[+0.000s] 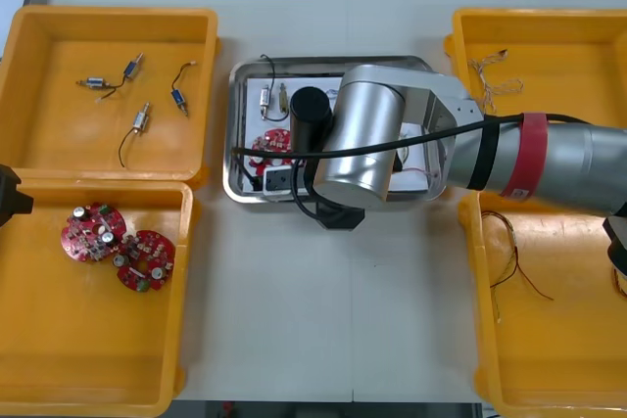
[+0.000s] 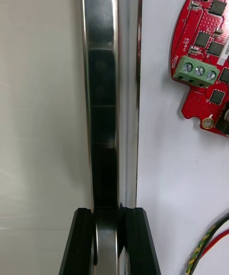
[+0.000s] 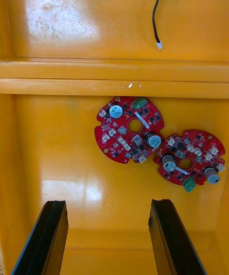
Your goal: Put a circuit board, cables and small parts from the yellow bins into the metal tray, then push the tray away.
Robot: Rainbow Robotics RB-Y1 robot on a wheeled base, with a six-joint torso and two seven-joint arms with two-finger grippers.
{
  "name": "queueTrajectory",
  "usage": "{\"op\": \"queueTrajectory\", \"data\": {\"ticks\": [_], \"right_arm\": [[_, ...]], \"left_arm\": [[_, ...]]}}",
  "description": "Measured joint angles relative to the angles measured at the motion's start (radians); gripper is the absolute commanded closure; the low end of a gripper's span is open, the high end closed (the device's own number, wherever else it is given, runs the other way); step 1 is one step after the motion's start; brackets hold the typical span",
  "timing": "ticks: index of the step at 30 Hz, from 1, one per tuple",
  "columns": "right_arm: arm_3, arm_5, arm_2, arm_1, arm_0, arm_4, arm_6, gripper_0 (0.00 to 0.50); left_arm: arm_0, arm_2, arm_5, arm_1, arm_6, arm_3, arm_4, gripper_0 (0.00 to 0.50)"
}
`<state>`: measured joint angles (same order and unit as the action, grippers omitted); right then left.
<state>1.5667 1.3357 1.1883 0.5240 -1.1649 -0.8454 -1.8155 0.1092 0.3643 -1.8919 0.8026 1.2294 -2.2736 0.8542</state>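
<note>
The metal tray [image 1: 237, 183] lies at the table's middle, white inside. In it are a red circuit board [image 1: 271, 141], a small metal part [image 1: 265, 100] and a red and yellow cable [image 2: 210, 241]. My right arm reaches across the tray. Its gripper [image 2: 109, 210] is shut on the tray's shiny rim [image 2: 106, 112] at the near edge, one finger on each side of it. In the right wrist view the circuit board [image 2: 205, 55] lies just inside that rim. My left gripper [image 3: 107, 203] hangs open above the near left yellow bin [image 3: 57, 160], short of two red circuit boards [image 3: 130, 129].
The far left bin [image 1: 39, 36] holds several small metal parts with black cables [image 1: 132, 68]. Thin cables lie in the far right bin [image 1: 490, 80] and the near right bin [image 1: 514, 261]. Bare table stretches beyond the tray's far edge.
</note>
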Motion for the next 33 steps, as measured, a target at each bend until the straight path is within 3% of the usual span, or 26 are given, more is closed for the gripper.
{"op": "queueTrajectory", "data": {"ticks": [9, 19, 25, 33], "right_arm": [[-0.071, -0.031, -0.001, -0.004, -0.031, -0.004, -0.050, 0.499], [-0.188, -0.050, -0.019, -0.054, -0.075, -0.005, -0.063, 0.500], [-0.241, -0.102, -0.020, -0.067, -0.105, -0.052, -0.064, 0.500], [-0.269, -0.123, -0.020, -0.068, -0.123, -0.053, -0.124, 0.500]], "left_arm": [[0.000, 0.000, 0.000, 0.000, 0.000, 0.000, 0.000, 0.000], [0.000, 0.000, 0.000, 0.000, 0.000, 0.000, 0.000, 0.000], [0.000, 0.000, 0.000, 0.000, 0.000, 0.000, 0.000, 0.000], [0.000, 0.000, 0.000, 0.000, 0.000, 0.000, 0.000, 0.000]]}}
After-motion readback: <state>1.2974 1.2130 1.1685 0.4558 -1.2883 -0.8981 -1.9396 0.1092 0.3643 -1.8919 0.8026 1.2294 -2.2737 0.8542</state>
